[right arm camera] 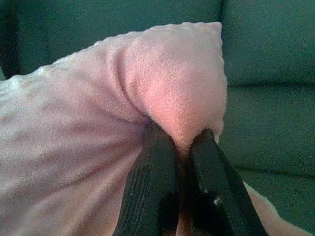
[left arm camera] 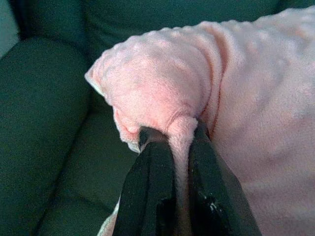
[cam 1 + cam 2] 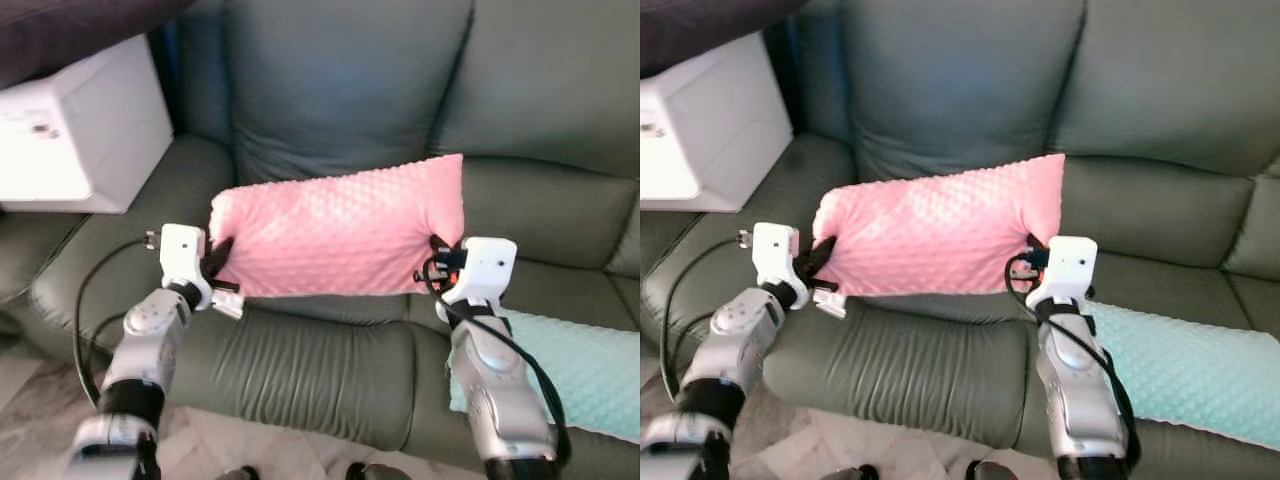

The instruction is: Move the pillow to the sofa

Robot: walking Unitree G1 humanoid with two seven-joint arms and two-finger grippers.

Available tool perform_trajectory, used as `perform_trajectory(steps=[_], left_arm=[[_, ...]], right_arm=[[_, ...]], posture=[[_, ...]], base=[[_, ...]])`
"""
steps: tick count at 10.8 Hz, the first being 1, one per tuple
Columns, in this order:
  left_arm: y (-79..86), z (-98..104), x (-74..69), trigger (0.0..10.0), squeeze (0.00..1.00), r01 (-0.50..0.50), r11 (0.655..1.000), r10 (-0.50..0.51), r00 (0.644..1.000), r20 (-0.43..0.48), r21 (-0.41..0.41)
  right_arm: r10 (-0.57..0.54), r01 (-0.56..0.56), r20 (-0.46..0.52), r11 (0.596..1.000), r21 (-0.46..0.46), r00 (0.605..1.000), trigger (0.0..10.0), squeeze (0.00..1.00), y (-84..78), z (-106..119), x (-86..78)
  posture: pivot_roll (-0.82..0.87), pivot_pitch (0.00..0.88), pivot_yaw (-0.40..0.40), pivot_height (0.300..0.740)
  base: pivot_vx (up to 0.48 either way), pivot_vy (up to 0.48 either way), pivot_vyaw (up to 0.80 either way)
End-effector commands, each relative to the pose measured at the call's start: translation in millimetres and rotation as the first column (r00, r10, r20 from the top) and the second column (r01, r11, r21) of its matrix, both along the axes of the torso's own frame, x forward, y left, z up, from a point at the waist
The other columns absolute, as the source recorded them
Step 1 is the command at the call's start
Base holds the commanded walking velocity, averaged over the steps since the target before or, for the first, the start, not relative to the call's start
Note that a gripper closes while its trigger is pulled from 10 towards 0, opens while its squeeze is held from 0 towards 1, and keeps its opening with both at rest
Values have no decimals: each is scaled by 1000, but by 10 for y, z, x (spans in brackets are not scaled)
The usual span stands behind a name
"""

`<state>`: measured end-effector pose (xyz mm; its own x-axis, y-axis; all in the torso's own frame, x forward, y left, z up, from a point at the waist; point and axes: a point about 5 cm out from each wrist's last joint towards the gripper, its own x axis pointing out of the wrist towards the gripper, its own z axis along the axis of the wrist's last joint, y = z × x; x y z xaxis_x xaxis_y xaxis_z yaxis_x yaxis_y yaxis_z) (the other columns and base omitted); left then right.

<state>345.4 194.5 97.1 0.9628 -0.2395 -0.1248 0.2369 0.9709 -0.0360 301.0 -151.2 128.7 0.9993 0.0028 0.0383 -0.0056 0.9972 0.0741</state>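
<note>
A pink dimpled pillow [image 3: 340, 230] is held up between my two arms, just above the seat of the dark green sofa [image 3: 330, 90]. My left gripper [image 3: 218, 258] is shut on the pillow's left end, and its black fingers [image 2: 152, 167] pinch a fold of pink fabric [image 2: 162, 83]. At the pillow's right end my right gripper [image 3: 436, 256] is shut on the fabric [image 1: 172, 83] too, with both fingers [image 1: 157, 162] squeezing it.
A white box-like unit [image 3: 80, 125] stands on the sofa's left end. A mint green dimpled pillow [image 3: 590, 370] lies on the seat at the right. Pale marbled floor [image 3: 230, 445] shows in front of the sofa.
</note>
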Motion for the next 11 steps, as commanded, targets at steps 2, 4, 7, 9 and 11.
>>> perform_trajectory(steps=[2, 4, 7, 9, 11], left_arm=[[46, 60, 70, 10000, 0, 7, 997, -8, 1000, 17, 76], [59, 72, 133, 10000, 0, 12, 992, -12, 1000, 0, 125], [-21, 138, 232, 10000, 0, 76, 967, -77, 997, -6, 245], [-99, 164, 284, 10000, 0, 120, 943, -116, 993, -32, 311], [-178, 163, 298, 10000, 0, 130, 948, -126, 992, -31, 291]], right_arm=[[-48, 48, -11, 997, 56, 999, 10000, 0, -87, 1, 56], [-76, 81, -49, 990, 114, 996, 10000, 0, -115, -51, 73], [-78, 111, -148, 968, 227, 986, 10000, 0, -95, -265, 14], [-91, 152, -224, 949, 276, 970, 10000, 0, -77, -453, -60], [-113, 170, -235, 956, 239, 965, 10000, 0, -102, -525, -99]], posture=[[-132, 171, 2, 740], [-137, 193, 11, 740], [-147, 252, 33, 740], [-154, 304, 53, 740], [-162, 338, 59, 740]], base=[[0, 0, 0], [0, 0, 0], [0, 0, 0], [0, 0, 0], [0, 0, 0]])
